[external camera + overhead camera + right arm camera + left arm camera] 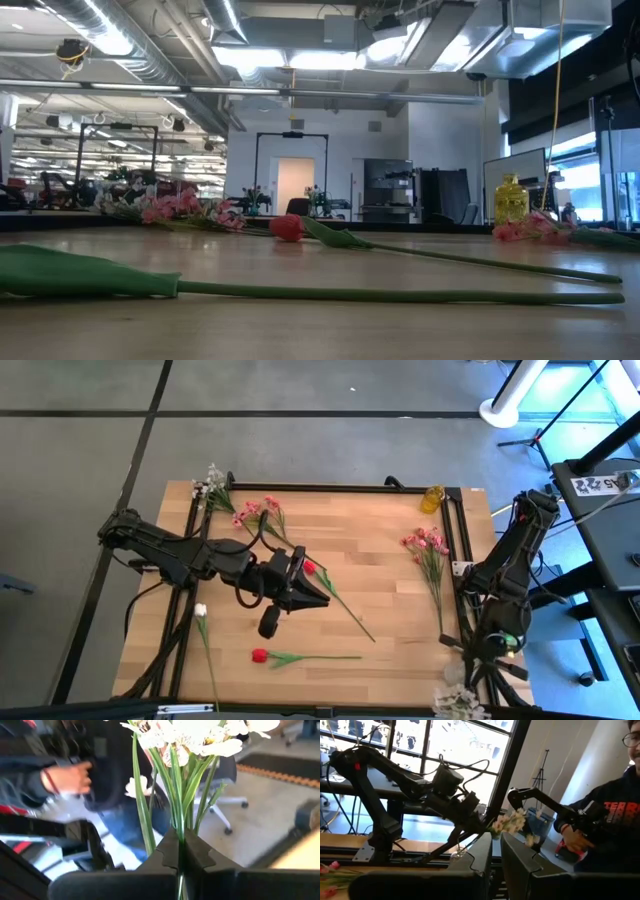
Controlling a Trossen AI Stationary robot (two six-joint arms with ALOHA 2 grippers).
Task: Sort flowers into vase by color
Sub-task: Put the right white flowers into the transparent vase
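My right gripper (178,851) hangs over the table's near right corner, shut on a bunch of white flowers (455,702), whose blossoms (510,822) stand beyond its fingertips. My left gripper (496,865) is held high over the table's middle (312,595), all but shut, with nothing between the fingers. A red tulip (308,567) lies flat on the table under it. Another red tulip (260,655), a white tulip (201,610), pink sprays (255,512) (428,545) and a white spray (212,485) also lie on the table. A yellow vase (432,498) stands at the far right. My right gripper pinches several green stems and leaves (177,827) of the white flowers between its two fingers, below the blossoms. The fingers are nearly level and point past the table's near edge. The bunch is lifted clear of the table, with the blossoms (200,740) spreading out beyond the fingertips.
A person stands off the table's near right side, one hand (575,840) close to the held flowers. A black frame rail (330,487) borders the wooden table. The yellow vase shows at the right in the low view (510,198).
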